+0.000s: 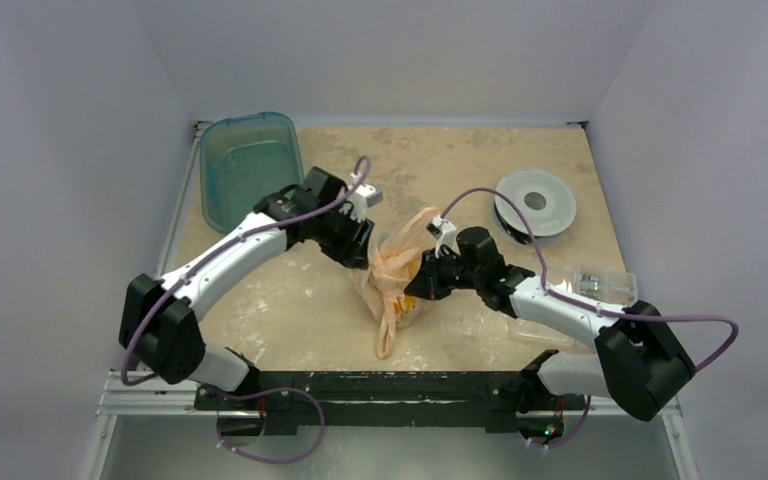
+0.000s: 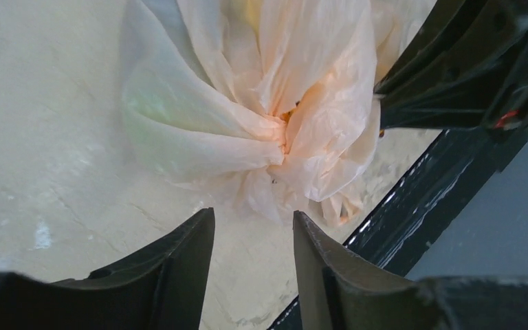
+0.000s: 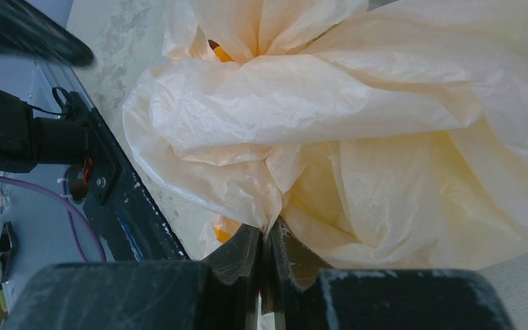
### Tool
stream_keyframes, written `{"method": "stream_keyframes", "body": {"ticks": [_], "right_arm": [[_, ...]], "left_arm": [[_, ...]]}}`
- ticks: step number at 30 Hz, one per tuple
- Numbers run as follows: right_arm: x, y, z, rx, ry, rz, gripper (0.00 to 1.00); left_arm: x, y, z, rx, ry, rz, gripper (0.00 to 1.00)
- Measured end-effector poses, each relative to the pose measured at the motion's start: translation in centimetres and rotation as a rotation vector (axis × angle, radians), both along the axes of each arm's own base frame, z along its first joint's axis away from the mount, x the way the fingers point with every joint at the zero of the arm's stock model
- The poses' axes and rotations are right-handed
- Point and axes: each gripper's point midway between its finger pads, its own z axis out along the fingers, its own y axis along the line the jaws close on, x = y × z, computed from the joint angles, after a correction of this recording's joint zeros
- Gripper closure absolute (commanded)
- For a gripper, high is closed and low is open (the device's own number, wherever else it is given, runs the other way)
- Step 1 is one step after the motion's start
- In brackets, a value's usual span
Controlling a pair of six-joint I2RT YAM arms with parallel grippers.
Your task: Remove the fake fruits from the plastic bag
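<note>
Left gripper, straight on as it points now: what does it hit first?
Most likely the plastic bag. Its gathered folds lie just beyond the open left gripper, with nothing between, though depth is unclear.

- One plastic bag [image 1: 397,270] on my bench [image 1: 290,300].
- One teal tub [image 1: 250,165].
- One grey spool [image 1: 535,202].
- One clear packet [image 1: 605,285].
- Two hands of mine: left hand [image 2: 253,220], right hand [image 3: 267,234].

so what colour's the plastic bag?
The plastic bag is a pale, translucent peach-orange. It shows best in the right wrist view.
</note>
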Motion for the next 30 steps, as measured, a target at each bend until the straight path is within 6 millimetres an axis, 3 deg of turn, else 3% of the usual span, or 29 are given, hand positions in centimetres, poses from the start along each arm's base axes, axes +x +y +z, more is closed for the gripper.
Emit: {"method": "stream_keyframes", "body": {"ticks": [3,5,11,14,17,19,22,30], "right_arm": [[-0.2,-0.3,-0.3,-0.016,0.011,-0.001,0.92],[-0.4,-0.5,-0.3,-0.024,0.016,-0.003,0.92],[-0.2,-0.7,0.6,-0.017,-0.002,-0.023,0.92],[-0.2,-0.6,0.9,-0.007,-0.004,-0.03,0.9],[-0.2,-0.6,1.0,-0.001,0.005,-0.037,0.85],[-0.3,-0.6,1.1,0.003,0.012,-0.043,0.82],[-0.2,-0.6,1.5,0.013,0.008,-0.053,0.74],[-0.1,-1.7,3.6,-0.038,-0.034,-0.122,0.52]], "left_arm": [[-2.2,-0.9,-3.4,0.12,0.079,-0.092,0.58],[-3.2,-0.9,-4.6,0.165,0.117,-0.122,0.53],[-3.1,-0.3,-4.7,0.192,0.107,-0.112,0.55],[-2.9,-0.4,-4.8,0.194,0.109,-0.103,0.47],[-2.3,-0.6,-5.1,0.198,0.101,-0.085,0.45],[-1.9,-0.7,-5.2,0.199,0.093,-0.07,0.51],[-1.5,-0.9,-5.2,0.195,0.083,-0.053,0.7],[-1.0,-1.3,-5.9,0.194,0.091,-0.053,0.75]]}}
